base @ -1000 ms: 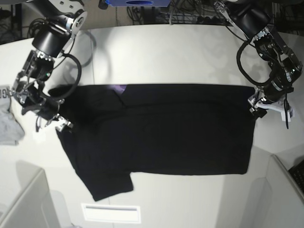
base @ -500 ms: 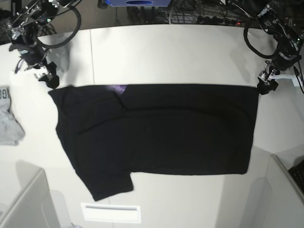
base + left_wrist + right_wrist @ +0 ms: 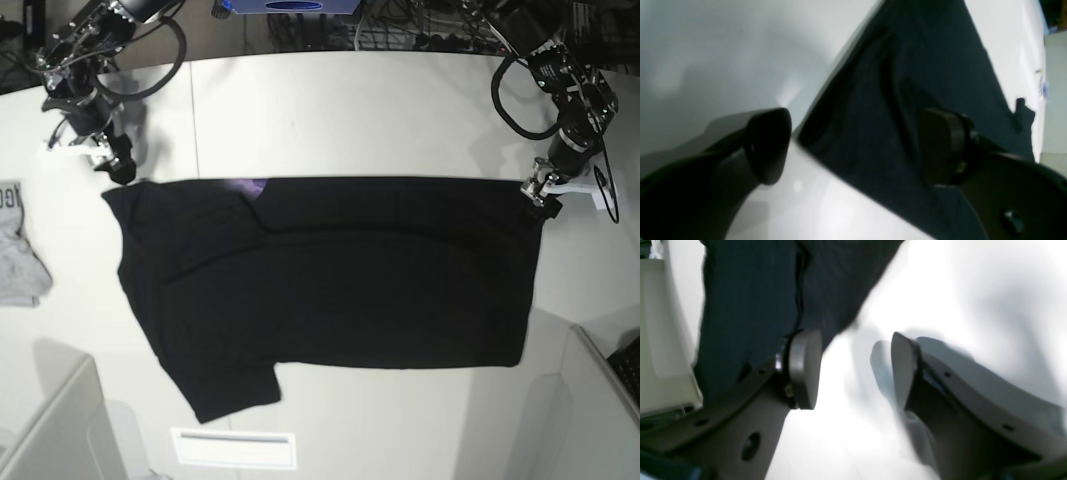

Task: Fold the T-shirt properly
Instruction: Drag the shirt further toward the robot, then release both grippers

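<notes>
T-shirt (image 3: 330, 275): black, flat on white table (image 3: 350, 110), folded edge along top, purple sliver near collar, one sleeve jutting bottom left.

My left gripper (image 3: 540, 192): at shirt's top right corner, jaws apart, nothing held; wrist view shows corner lying between fingers (image 3: 768, 146).

My right gripper (image 3: 112, 160): just off top left corner, jaws spread, nothing held, one finger over cloth edge.

Open room: bare table above shirt, strip below.

Grey garment (image 3: 18, 250): cut off at left edge.

Both wrist views blurred; fabric contact unclear.
</notes>
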